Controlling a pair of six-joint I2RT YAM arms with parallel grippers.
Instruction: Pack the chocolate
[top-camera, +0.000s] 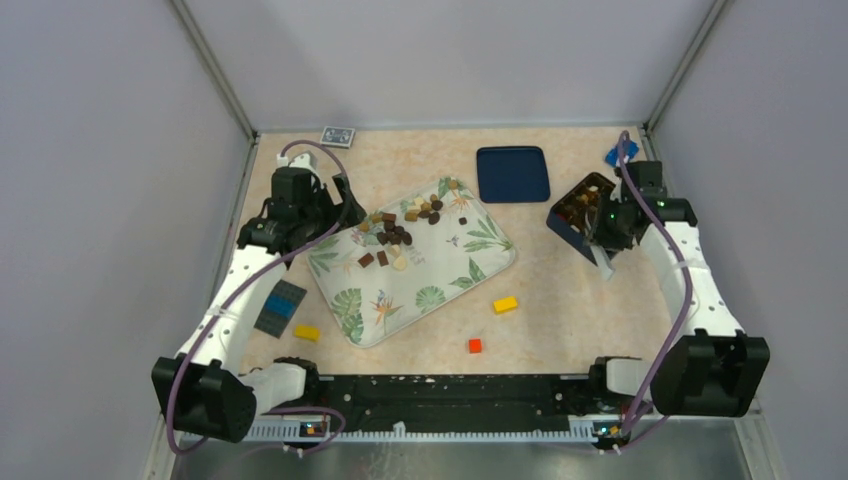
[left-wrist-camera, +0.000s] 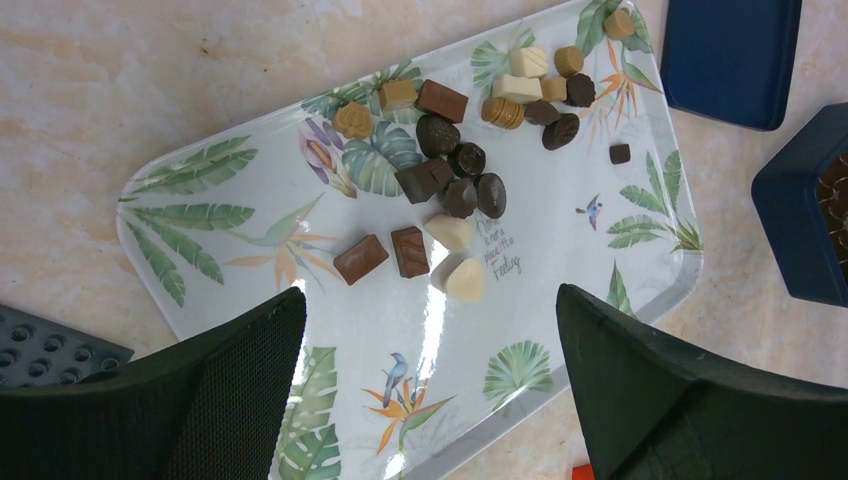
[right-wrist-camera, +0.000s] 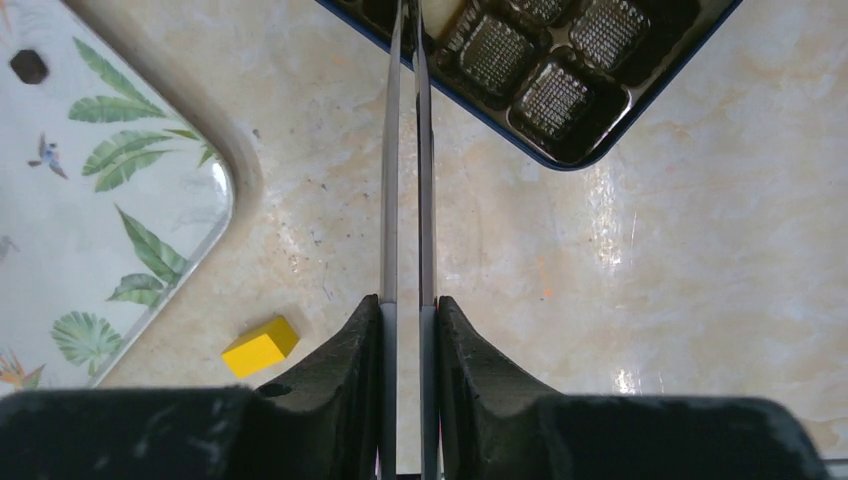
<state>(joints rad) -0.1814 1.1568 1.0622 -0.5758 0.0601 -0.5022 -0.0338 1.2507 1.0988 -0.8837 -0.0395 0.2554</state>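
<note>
Chocolate watch, starting on the left: left gripper hovering at the far left edge of the leaf-print tray, spread as wide as it goes, gripping nothing and touching nothing. Dark studded plate lying just outside the tray's corner, no part in this. On the tray itself, a loose heap of pieces toward the far half: dark rounds bunched in the middle, two brown blocks and two cream pieces on the near side, a string of light-brown and cream ones running toward the far corner, one tiny dark square off alone. Plenty left to pack, by the look of it. Moving right: blue lid lying flat on the table beyond the tray, and a yellow brick sitting on the table between tray and box. Then the blue box, open, the dark cells at its near corner empty. Far right: right gripper pinched tight on a pair of thin metal tweezers, blades almost together, tips reaching over the box rim and running out of the wrist view. Impossible to say whether a piece is nipped at those tips. Reads as the delivery end of a pick-and-place cycle. Next up, probably: a swing back over to the tray, blades eased apart, tips lined up either side of one stray piece rather than the heap, then a gentle squeeze, nothing hard enough to flick it away.
</note>
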